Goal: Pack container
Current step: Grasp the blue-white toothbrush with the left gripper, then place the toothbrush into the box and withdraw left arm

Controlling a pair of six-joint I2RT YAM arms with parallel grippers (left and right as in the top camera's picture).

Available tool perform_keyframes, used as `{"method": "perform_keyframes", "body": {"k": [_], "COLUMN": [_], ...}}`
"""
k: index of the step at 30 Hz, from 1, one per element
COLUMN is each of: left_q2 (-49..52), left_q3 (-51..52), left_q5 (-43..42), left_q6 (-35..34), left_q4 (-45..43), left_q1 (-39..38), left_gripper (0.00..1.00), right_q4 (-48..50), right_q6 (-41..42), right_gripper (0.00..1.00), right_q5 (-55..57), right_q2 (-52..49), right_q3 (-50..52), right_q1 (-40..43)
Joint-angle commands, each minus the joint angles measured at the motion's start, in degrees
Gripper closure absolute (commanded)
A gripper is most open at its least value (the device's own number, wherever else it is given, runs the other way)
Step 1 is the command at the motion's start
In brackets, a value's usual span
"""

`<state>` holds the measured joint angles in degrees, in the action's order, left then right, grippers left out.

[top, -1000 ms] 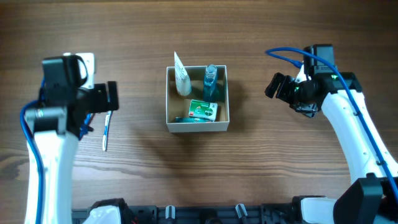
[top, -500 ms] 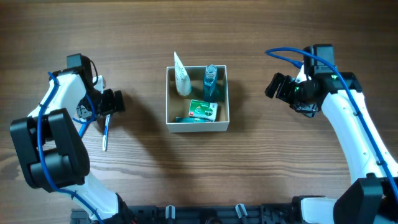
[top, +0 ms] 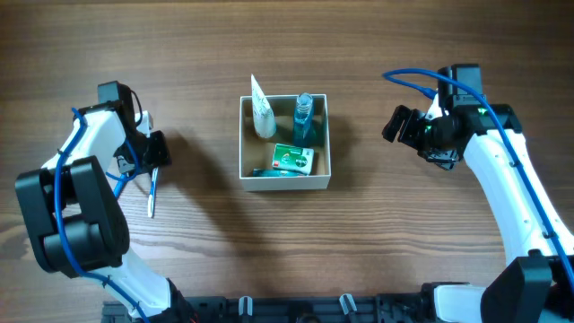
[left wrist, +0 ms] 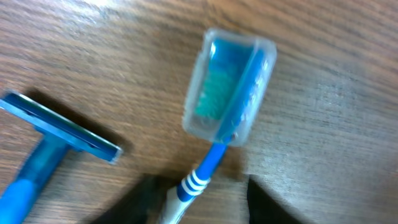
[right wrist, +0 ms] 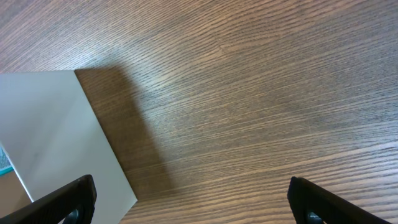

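Observation:
The container is a white-walled square box at the table's middle, holding a white tube, a blue bottle and a green packet. A blue toothbrush with a clear cap over its head lies on the wood left of the box, also seen in the overhead view. My left gripper straddles its handle, jaws partly closed, with a gap still showing on the right side. My right gripper hangs wide open over bare wood, right of the container's wall.
A blue razor lies on the table just left of the toothbrush, close to my left fingers. The right arm stands along the table's right side.
My left gripper has come down over the toothbrush handle and its jaws have narrowed round it. The right arm and the container have not moved.

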<state>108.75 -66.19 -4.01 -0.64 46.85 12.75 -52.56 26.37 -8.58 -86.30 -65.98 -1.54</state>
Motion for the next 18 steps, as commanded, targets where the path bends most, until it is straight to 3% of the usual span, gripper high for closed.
{"method": "perform_keyframes", "body": {"k": [1,5,9,12,16,18], "left_q2": [0.98,0.96,-0.85,-6.01,-18.97,-25.86], "left_q3": [1.86,1.68,-1.53,-8.04,-11.87,-11.87], "left_q5": [-3.67,-3.67,-2.95,-0.85,-0.2,-0.2], "left_q6": [-0.28,-0.28,0.17,1.55,1.92,7.56], "left_q4": [0.94,0.94,1.66,3.78,6.64,7.15], "left_q1": [-0.26,-0.28,-1.68,-5.22,-11.98,-16.06], "left_gripper": [0.75,0.88,0.9,0.96,0.96,0.96], "right_q4": [0.0,0.0,0.04,0.07,0.24,0.42], "right_q6": [0.59,0.57,0.57,0.42,-0.9,-0.83], "right_gripper": [0.0,0.0,0.0,0.0,0.0,0.0], "right_q5": [-0.33,-0.31,-0.31,-0.31,-0.28,-0.28], "right_q2": [-0.48,-0.48,-0.48,-0.48,-0.48,-0.48], "right_q3": [0.26,0.26,0.26,0.26,0.26,0.26], "right_q1": [0.13,0.13,0.13,0.13,0.13,0.13]}}
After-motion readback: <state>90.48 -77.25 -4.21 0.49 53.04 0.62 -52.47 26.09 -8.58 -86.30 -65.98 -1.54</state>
